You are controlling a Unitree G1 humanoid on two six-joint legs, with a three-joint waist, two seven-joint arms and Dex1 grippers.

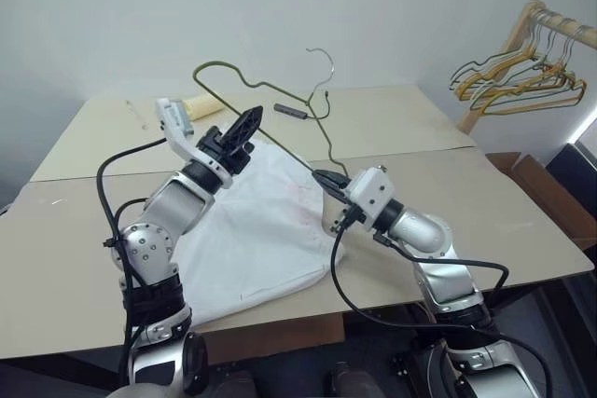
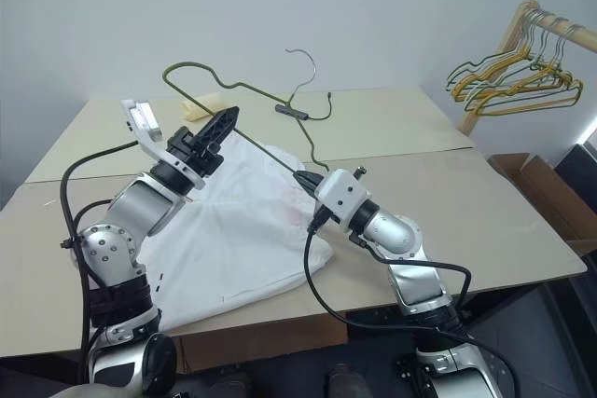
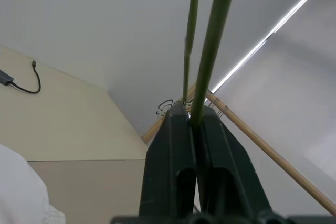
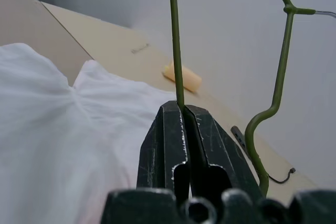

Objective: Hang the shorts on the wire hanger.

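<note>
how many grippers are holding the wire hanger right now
2. The left gripper is shut on the wire hanger near its left end, above the shorts; the right gripper is shut on its bottom wire.

shorts (image 1: 266, 230): white, faint pink | wire hanger (image 1: 280, 92): dark olive | table (image 1: 522, 221): beige

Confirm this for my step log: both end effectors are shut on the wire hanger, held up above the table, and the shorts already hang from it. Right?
One thing is wrong. The shorts lie flat on the table, not on the wire hanger, as the left eye view shows. The rest holds: the left end effector and right end effector are each shut on the raised wire.
</note>
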